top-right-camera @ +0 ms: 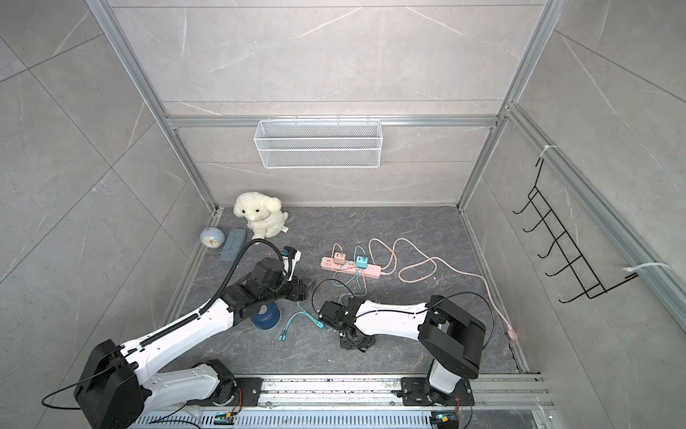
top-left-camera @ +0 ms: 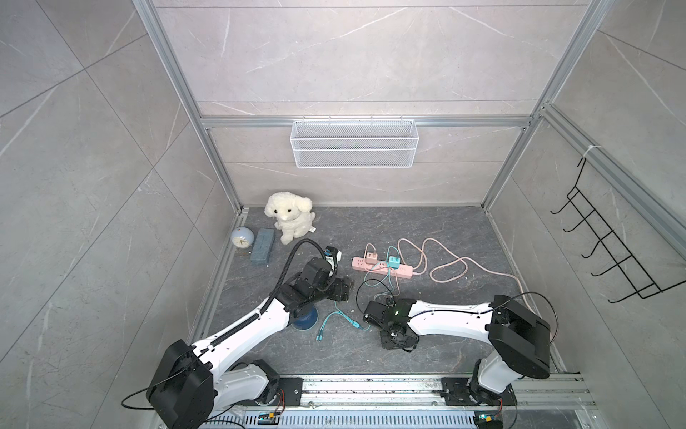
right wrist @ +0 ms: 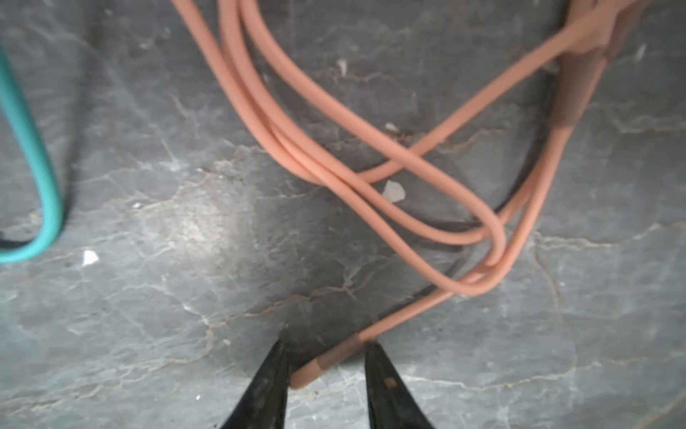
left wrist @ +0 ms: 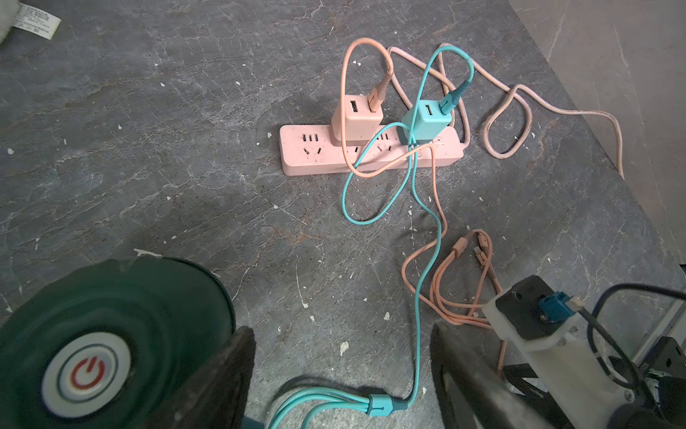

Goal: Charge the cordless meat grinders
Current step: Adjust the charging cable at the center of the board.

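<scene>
The dark green meat grinder point(left wrist: 111, 334), with a red power symbol on its silver hub, sits just outside one finger of my left gripper point(left wrist: 341, 330). That gripper is open over the teal cable's splitter point(left wrist: 380, 405). In both top views the same grinder, looking dark blue, shows partly under the left arm. My right gripper point(right wrist: 326, 341) points down at the floor. Its jaws stand narrowly open, and the pink cable's plug point(right wrist: 315, 367) lies slantwise between them, touching both fingers.
A pink power strip point(top-left-camera: 358, 263) holds a pink charger point(left wrist: 356, 119) and a teal charger point(left wrist: 427, 119), with looped cables around them. A plush dog point(top-left-camera: 291, 219), a pale blue clock point(top-left-camera: 243, 237) and a grey-blue block point(top-left-camera: 263, 246) stand back left. A wire basket point(top-left-camera: 354, 145) and a hook rack point(top-left-camera: 608, 241) hang on the walls.
</scene>
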You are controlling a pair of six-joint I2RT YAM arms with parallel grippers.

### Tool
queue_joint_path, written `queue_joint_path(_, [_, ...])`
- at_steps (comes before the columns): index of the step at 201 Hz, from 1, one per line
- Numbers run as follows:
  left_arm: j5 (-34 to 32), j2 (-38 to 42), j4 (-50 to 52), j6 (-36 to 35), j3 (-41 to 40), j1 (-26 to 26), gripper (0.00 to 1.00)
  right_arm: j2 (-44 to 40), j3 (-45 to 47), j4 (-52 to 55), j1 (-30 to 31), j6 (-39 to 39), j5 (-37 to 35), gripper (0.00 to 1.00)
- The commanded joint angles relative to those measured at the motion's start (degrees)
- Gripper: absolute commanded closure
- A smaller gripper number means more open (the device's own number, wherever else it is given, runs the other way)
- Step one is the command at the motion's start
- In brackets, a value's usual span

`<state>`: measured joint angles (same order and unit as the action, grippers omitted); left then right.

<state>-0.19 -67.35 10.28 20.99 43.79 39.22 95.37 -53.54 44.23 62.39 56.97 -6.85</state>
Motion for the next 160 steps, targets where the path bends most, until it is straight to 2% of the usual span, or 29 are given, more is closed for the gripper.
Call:
queue_joint_path(1, [-1.5,1.3,0.0,-1.2,0.4,-0.2,0.23,2.0,3.5,0.5,0.5,3.3,0.4,0.70])
queue_joint_path(40, [-1.4,1.1,0.4,-1.0,0.8,-0.1,0.24,-1.1,5.0,-2.6,0.3,4.3,-0.2,0.84])
queue_joint_path(66, [-1.1,0.5,0.6,-0.9,1.0,-0.2,0.23,-5.2,7.4,-7.4,-1.8,4.1,2.3,0.92])
queue_joint_path(115, [-0.7,-0.1,1.1,-1.0,2.4,-0.1,0.23,-14.0,11.1,-13.4,-8.0,3.6,7.7,0.98])
queue_joint_path(160, [1.6,-1.0,2.4,-1.3,4.4,-0.2,0.24,-18.7,15.0,-24.5,-14.0,6.5,18.2,1.00])
